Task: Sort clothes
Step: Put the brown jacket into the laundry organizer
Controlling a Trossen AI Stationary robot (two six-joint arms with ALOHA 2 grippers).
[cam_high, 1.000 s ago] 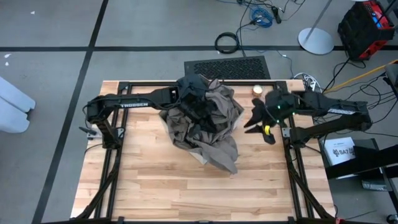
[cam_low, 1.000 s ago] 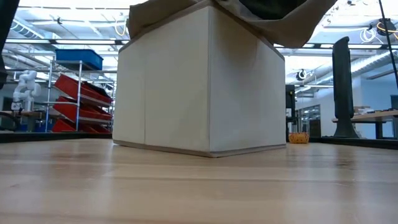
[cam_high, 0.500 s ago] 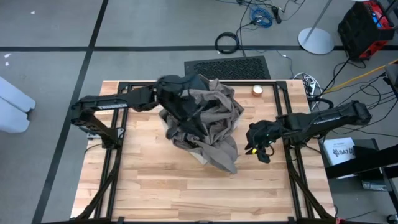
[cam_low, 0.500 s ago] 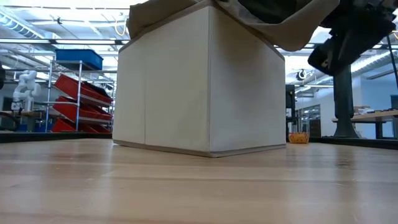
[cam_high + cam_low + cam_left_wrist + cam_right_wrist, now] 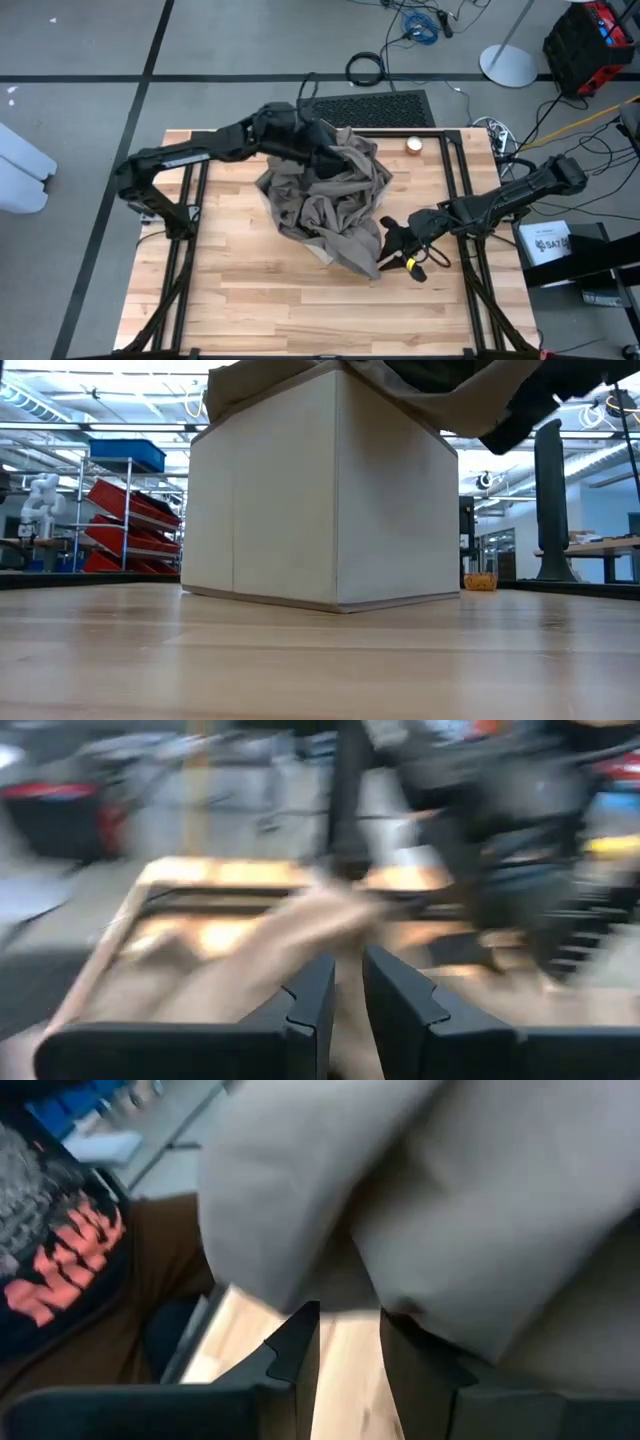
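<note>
Reaching in, the right gripper, fingers slightly apart and empty, meets the taupe cloth heaped over the box; the left gripper, nearly closed, hovers at its far edge. Soft, light fabric; best pinched at the hanging fold.

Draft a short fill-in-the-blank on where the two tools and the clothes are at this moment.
1. The taupe-brown fabric garment is heaped over a pale fabric ____.
2. The right tool sits beside the garment's hanging edge, well above the light wooden ____.
3. The left tool is at the pile's ____ edge, toward the black floor grate.

Missing words: box; table; far
</note>
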